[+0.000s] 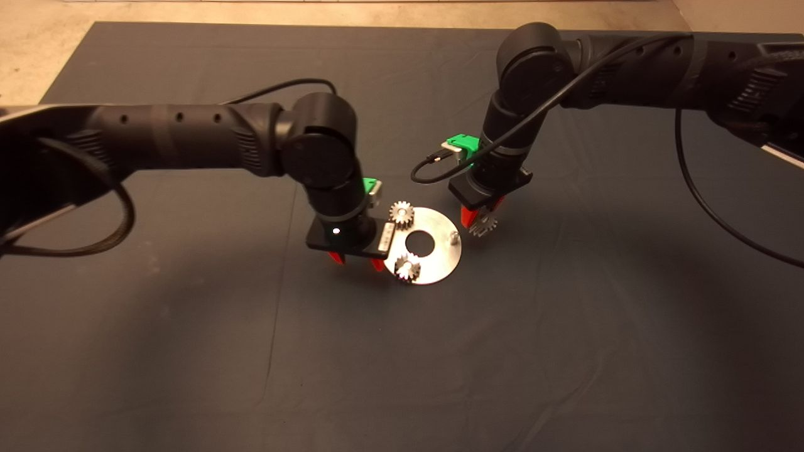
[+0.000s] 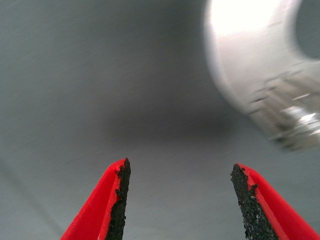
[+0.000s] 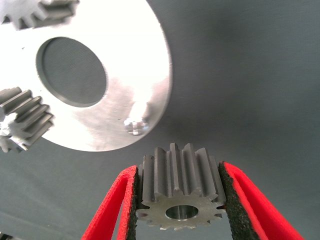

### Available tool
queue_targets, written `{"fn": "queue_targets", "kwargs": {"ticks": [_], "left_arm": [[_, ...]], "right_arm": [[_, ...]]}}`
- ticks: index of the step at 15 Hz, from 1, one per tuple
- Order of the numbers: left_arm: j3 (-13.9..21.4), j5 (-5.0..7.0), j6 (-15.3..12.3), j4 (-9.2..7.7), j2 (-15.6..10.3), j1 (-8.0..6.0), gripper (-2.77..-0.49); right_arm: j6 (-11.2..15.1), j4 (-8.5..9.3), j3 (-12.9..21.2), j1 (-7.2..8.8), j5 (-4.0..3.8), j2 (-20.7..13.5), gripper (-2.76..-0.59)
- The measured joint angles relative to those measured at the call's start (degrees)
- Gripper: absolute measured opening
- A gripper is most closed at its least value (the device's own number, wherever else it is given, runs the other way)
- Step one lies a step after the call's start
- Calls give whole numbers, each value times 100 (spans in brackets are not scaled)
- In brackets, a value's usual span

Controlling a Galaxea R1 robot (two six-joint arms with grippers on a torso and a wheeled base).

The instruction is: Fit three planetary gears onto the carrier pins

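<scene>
The shiny silver disc lies mid-mat. Two planetary gears sit on carrier pins, one at its far-left side and one at its near edge. The third pin on the right stands bare. My right gripper is shut on the third gear, just right of the disc and above the mat. In the right wrist view the held gear sits between the pads, close to the bare pin. My left gripper is open and empty at the disc's left edge.
The dark mat covers the table, with beige floor beyond its far-left corner. Both black arms reach in over the mat, and the right arm's cable hangs in a loop.
</scene>
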Motion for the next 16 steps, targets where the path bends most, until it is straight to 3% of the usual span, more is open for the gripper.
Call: {"fn": "queue_targets", "kwargs": {"ticks": [5, 6, 8, 12, 16], "left_arm": [[399, 12, -1, -2, -341, -16, -167], [457, 41, -4, 0, -446, -16, -161], [571, 230, -9, -2, -582, -16, -161], [783, 323, -15, 0, -842, -68, -161], [925, 362, -17, -2, -923, -146, -161]], "right_arm": [[-16, 4, -250, -68, 4, 206, -234], [-20, 4, -275, -89, 1, 245, -234], [-24, 3, -339, -134, 4, 321, -234], [-141, 1, -557, -163, 4, 444, -234], [-249, 3, -736, -163, 10, 629, -234]]}}
